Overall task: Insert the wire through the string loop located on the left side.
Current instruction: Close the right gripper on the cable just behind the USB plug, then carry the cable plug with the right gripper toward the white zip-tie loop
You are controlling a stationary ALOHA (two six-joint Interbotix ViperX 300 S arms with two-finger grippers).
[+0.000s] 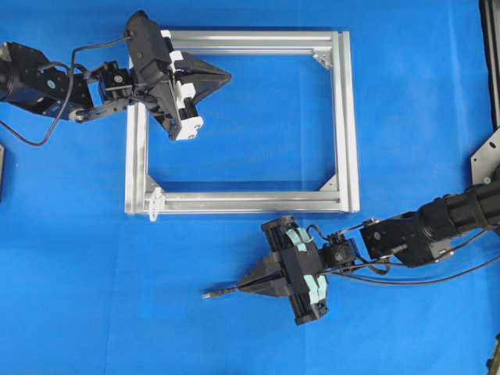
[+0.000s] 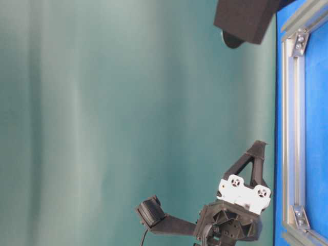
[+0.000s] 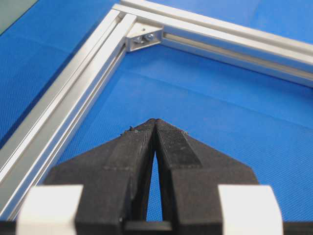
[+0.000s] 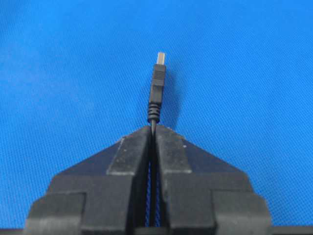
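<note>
The right gripper (image 4: 153, 128) pinches the wire (image 4: 157, 90) just behind its small dark plug, jaws pressed together on the thin black cable so that the plug and its greyish tip stick straight out ahead of the fingertips. Seen from overhead, the plug end (image 1: 209, 294) points left over the blue desk (image 1: 78, 273), below the silver aluminium frame (image 1: 350, 117) and well apart from it. The string loop (image 1: 155, 205), a tiny whitish ring of cord, sits at the frame's lower left corner, up and to the left of the plug. The left gripper (image 1: 226, 76) hovers over the frame's upper left part, jaws pressed together on nothing, as its wrist view confirms (image 3: 155, 122).

The wire looks light and limp along its length, with only the moulded plug and its strain relief stiff enough to aim. A hold close behind the plug, as here, appears the sound choice: a grip further back would likely let the tip droop and miss so small an opening. The loop itself seems soft and easily pushed aside, so a glancing touch could fold it away rather than thread it.
</note>
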